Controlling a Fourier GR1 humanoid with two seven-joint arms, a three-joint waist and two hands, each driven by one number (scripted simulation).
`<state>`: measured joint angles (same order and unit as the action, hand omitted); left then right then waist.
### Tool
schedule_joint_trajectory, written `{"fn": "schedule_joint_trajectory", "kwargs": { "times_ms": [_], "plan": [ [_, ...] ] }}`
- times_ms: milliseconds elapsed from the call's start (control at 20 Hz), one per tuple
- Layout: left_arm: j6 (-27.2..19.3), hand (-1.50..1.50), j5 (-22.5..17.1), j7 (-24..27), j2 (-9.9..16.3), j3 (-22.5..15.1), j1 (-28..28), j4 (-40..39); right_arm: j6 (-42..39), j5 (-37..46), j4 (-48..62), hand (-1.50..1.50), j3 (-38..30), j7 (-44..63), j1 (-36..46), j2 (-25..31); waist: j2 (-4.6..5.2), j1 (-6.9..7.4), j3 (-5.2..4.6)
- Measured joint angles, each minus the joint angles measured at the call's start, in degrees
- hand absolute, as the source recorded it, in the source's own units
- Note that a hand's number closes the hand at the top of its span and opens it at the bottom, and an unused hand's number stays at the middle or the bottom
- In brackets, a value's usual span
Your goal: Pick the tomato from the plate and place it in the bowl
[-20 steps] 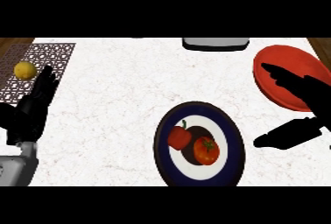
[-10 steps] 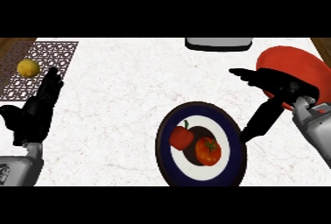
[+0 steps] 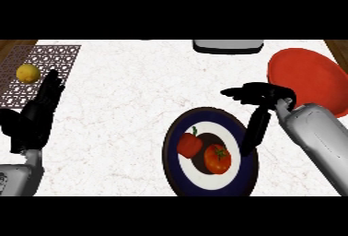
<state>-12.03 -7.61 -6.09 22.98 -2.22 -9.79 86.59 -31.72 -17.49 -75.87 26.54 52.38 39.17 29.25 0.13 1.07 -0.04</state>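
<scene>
The tomato (image 3: 217, 159) sits on the blue-rimmed plate (image 3: 175, 138), below and just left of the right robot hand (image 3: 262, 94), with a red pepper (image 3: 189, 144) touching it on its far side from that robot hand. The right robot hand hovers over the plate's upper right rim, open, fingers spread, one pointing down toward the rim, holding nothing. Just right of it lies the red bowl (image 3: 309, 73). Beyond it, at the far edge of the white surface (image 3: 129, 92), stands a grey container (image 3: 227, 45). The left robot hand (image 3: 34, 120) rests open, fingers up, near the left edge; above it a lemon (image 3: 28, 73) lies on a patterned mat (image 3: 41, 60).
</scene>
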Motion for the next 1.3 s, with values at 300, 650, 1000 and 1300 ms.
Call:
{"fn": "schedule_joint_trajectory", "kwargs": {
  "times_ms": [300,650,1000,1300],
  "plan": [
    [1.17,0.00,-0.15,0.00,0.31,1.16,0.66,0.16,-3.22,-1.21,3.84,-1.50,3.68,0.24,1.95,-1.23,-0.08,-0.30,0.00],
    [1.60,0.00,1.04,0.63,-0.81,2.31,1.44,-0.05,-3.00,9.47,1.41,-1.50,5.63,-1.72,0.27,-3.18,-0.15,-0.78,0.03],
    [3.16,0.00,1.86,0.81,-1.75,3.98,0.83,-0.97,-2.64,13.95,0.87,-1.50,4.62,-1.06,-3.20,-8.13,-0.16,-0.92,0.03],
    [4.03,0.00,2.70,-0.09,-2.33,4.73,1.37,0.22,-2.51,16.61,-1.14,-1.50,5.10,-0.11,-7.56,-10.67,-0.21,-1.00,0.02]
  ]
}}
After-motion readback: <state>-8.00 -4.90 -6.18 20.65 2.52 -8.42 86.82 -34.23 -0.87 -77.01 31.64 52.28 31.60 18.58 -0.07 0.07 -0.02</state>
